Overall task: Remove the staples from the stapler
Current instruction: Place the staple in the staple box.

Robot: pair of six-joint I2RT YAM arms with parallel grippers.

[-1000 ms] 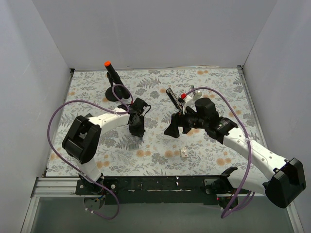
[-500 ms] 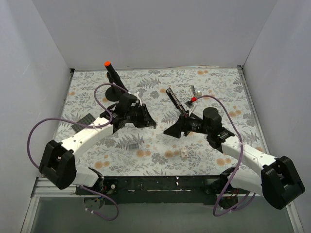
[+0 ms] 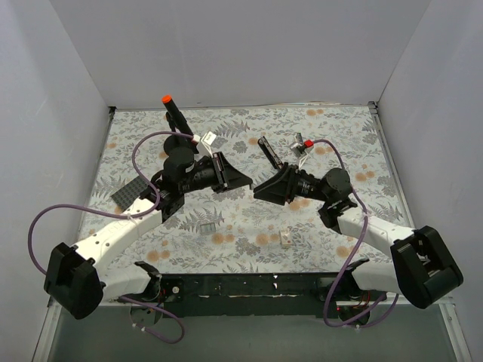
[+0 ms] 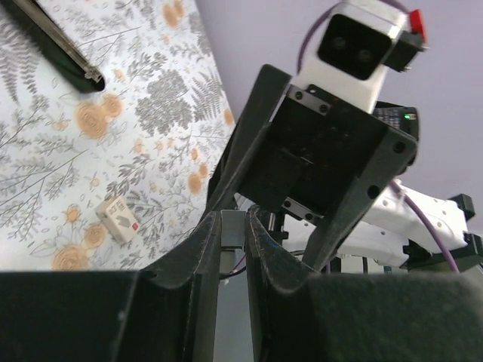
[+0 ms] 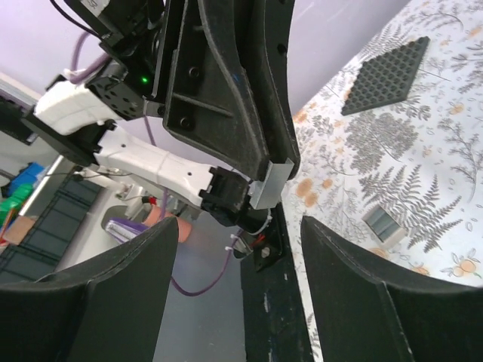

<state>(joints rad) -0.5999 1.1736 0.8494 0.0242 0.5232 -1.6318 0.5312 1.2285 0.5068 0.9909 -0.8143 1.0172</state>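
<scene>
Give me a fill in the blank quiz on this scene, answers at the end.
The left fingers hold a small silver piece, while the stapler lies on the ____.
The right fingers stand ____ and hold nothing.
The rod on the black stand has an ____ tip.
Missing words: table, open, orange.
</scene>
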